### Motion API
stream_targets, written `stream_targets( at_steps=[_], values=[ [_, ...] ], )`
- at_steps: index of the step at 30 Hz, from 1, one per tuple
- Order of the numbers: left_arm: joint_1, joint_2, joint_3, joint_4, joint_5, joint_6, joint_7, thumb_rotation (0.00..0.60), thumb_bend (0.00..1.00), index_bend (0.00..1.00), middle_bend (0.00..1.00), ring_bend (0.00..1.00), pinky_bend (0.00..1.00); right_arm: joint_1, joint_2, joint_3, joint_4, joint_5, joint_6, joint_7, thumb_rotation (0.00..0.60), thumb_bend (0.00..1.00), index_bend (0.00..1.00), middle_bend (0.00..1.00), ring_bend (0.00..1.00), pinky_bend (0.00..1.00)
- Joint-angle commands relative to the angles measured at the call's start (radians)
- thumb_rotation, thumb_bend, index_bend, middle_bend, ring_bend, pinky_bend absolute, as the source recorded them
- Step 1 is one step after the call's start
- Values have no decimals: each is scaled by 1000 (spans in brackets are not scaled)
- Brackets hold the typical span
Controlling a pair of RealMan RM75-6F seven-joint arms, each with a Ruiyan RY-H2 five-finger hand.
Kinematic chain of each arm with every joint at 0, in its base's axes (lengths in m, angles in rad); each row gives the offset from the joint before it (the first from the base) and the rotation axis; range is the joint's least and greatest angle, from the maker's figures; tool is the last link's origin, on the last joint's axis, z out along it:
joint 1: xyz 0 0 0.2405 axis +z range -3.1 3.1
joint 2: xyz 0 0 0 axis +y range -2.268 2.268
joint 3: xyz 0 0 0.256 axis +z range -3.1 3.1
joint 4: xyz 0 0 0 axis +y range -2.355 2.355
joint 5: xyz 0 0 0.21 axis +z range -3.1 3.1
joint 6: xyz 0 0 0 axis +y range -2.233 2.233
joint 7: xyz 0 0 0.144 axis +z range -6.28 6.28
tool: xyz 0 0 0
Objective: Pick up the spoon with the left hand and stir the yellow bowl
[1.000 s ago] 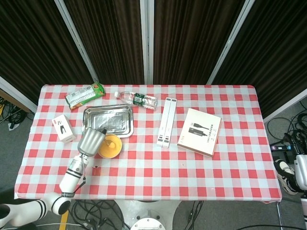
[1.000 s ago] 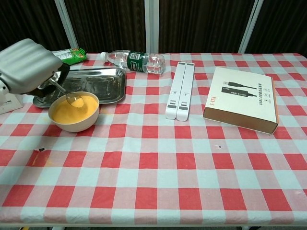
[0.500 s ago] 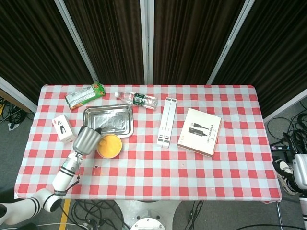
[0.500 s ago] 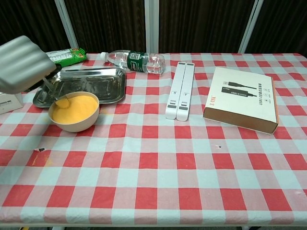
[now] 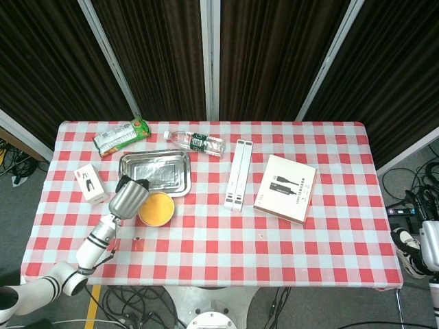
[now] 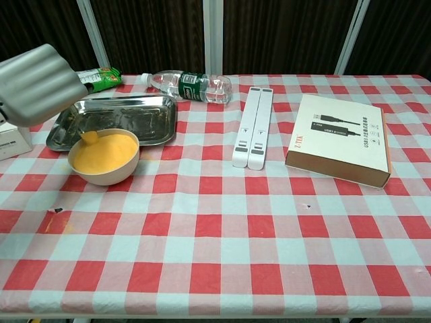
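Observation:
The yellow bowl [image 5: 156,208] [image 6: 104,157], cream outside and full of yellow mix, stands just in front of a steel tray. My left hand [image 5: 127,197] [image 6: 37,83] hovers over the bowl's left rim with its fingers curled and holds the spoon. Only the spoon's yellow-coated tip [image 6: 88,137] shows, dipped in at the bowl's back left edge; the hand hides the handle. My right hand is only partly in the head view, at the far right edge.
Behind the bowl lies the steel tray [image 5: 155,159] [image 6: 121,102], with a water bottle [image 5: 196,142] [image 6: 192,86] and a green snack pack [image 5: 121,135] beyond it. A small white box [image 5: 90,184] sits left. A long white stand [image 6: 253,128] and a flat carton [image 6: 340,138] lie right.
The left hand has swept the spoon from the bowl's middle to its back left edge. The hand now sits a little higher and further left in the chest view.

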State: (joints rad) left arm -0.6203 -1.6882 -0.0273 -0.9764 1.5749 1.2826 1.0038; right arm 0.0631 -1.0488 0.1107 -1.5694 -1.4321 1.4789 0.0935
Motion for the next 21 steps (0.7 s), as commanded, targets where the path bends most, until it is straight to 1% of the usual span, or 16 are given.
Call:
stream_targets(
  at_steps=[1,6,11,19,21],
  values=[
    [0,-13,5,10,6,-7,8,600,443,729,1000,996,966,0,-1,-1,2,2,-3,2,600,145,91,224,26,128],
    [10,-44,15,30,14,-7,17,600,443,733,1000,998,968,0,0,-2,4,2,-5,6,600,146,91,224,26,128],
    [19,-66,25,26,23,-6,21,600,443,733,1000,999,968,-2,2,-4,4,1,-7,13,600,145,91,224,26,129],
    [33,-84,31,-25,22,-20,29,600,443,733,1000,1000,970,-7,2,-6,5,-2,0,20,600,146,91,224,26,136],
    [35,-77,26,-51,10,-34,6,600,442,733,1000,1000,970,-9,3,-7,7,-2,1,22,600,146,91,224,26,138]
  ],
)
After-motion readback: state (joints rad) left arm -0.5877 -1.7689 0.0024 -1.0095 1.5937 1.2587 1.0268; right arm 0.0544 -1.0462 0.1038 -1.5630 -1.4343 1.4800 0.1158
